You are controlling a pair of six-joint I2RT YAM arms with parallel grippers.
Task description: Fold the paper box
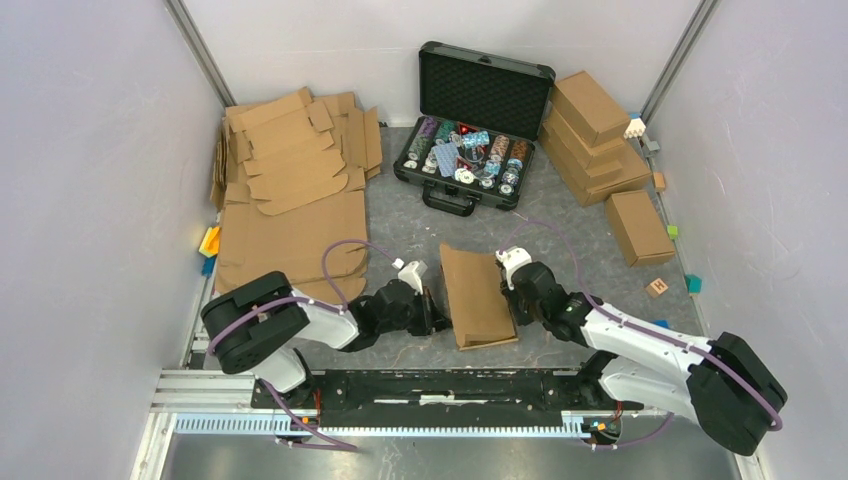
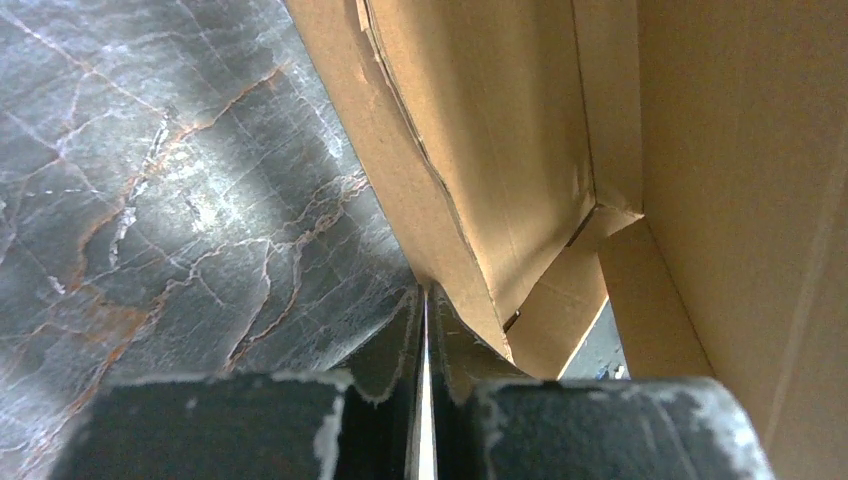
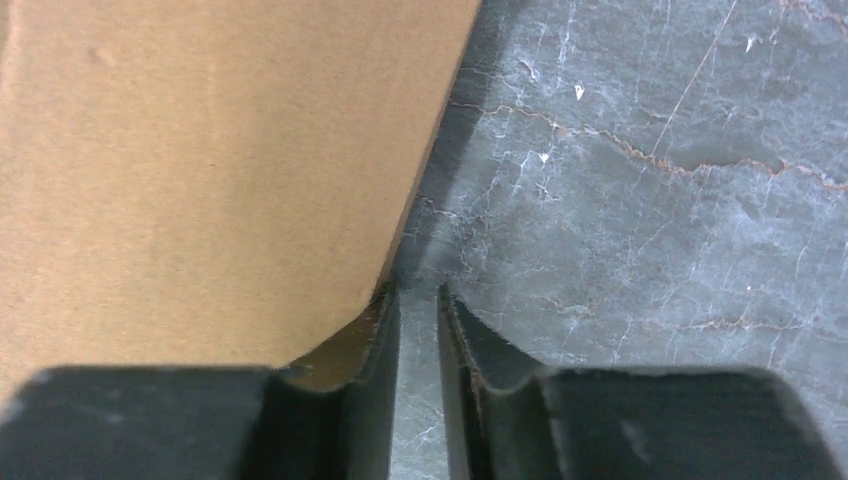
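The paper box point(image 1: 478, 295) is a brown cardboard piece, partly folded, lying on the grey marbled table between my two grippers. My left gripper point(image 1: 437, 305) is at its left side. In the left wrist view the jaws point(image 2: 424, 295) are shut with only a sliver of light between them, and the box's folded wall and corner flap point(image 2: 500, 150) rise just to their right. My right gripper point(image 1: 513, 290) is at the box's right side. Its jaws point(image 3: 418, 290) stand slightly apart with bare table showing between them, and the box panel point(image 3: 200, 170) lies against the outside of the left finger.
A stack of flat cardboard blanks point(image 1: 295, 190) lies at the back left. An open black case of poker chips point(image 1: 470, 140) stands at the back centre. Finished brown boxes point(image 1: 590, 130) are piled at the back right, with one more box point(image 1: 638, 226) nearer. Small blocks point(image 1: 657, 287) are scattered at the right.
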